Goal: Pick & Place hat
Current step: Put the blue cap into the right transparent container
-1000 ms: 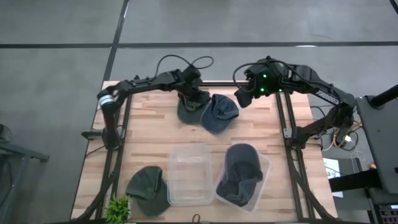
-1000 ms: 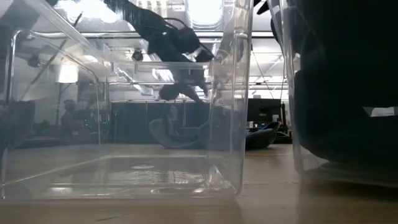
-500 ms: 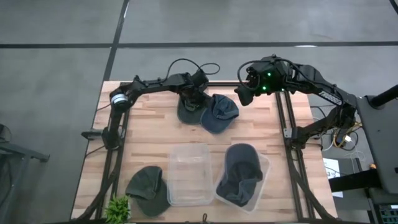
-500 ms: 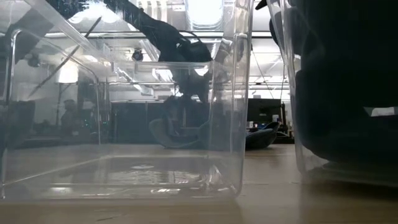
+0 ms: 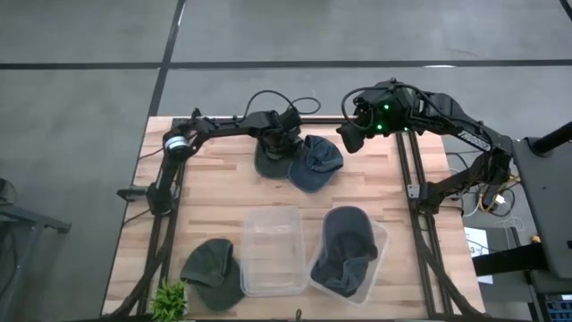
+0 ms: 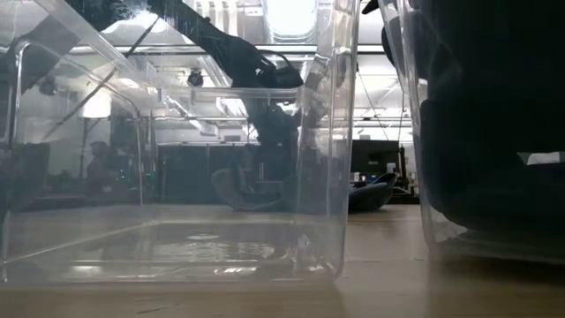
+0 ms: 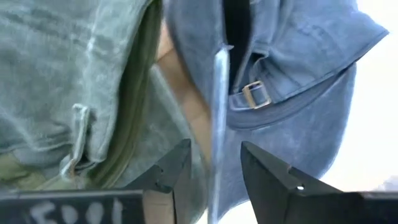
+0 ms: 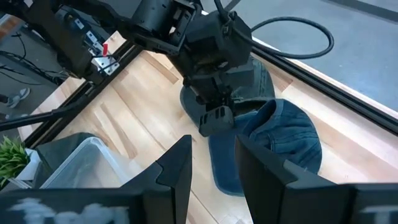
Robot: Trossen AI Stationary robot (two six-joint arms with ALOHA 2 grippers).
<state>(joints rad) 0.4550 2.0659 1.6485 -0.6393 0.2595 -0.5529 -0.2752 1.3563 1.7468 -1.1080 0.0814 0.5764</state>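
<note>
The wooden bench (image 5: 214,201) carried two clear bins side by side at its near edge. The right bin (image 5: 382,240) held a dark grey hat (image 5: 347,246); the empty bin (image 5: 271,250) stood just left of it, a small gap between them. Left of that, a green hat (image 5: 213,268) lay on the bare wood beside a small plant (image 5: 168,300).

At the far edge, an olive hat (image 5: 268,161) and a blue hat (image 5: 315,163) lay overlapping. The left hand (image 5: 284,143) was down at their seam. Its wrist view showed what the overhead did not: the fingers (image 7: 171,171) stood parted with the blue hat's brim edge between them, not yet pinched. The right hand (image 5: 350,139), fingers apart and holding nothing, hovered just right of the blue hat.
</note>
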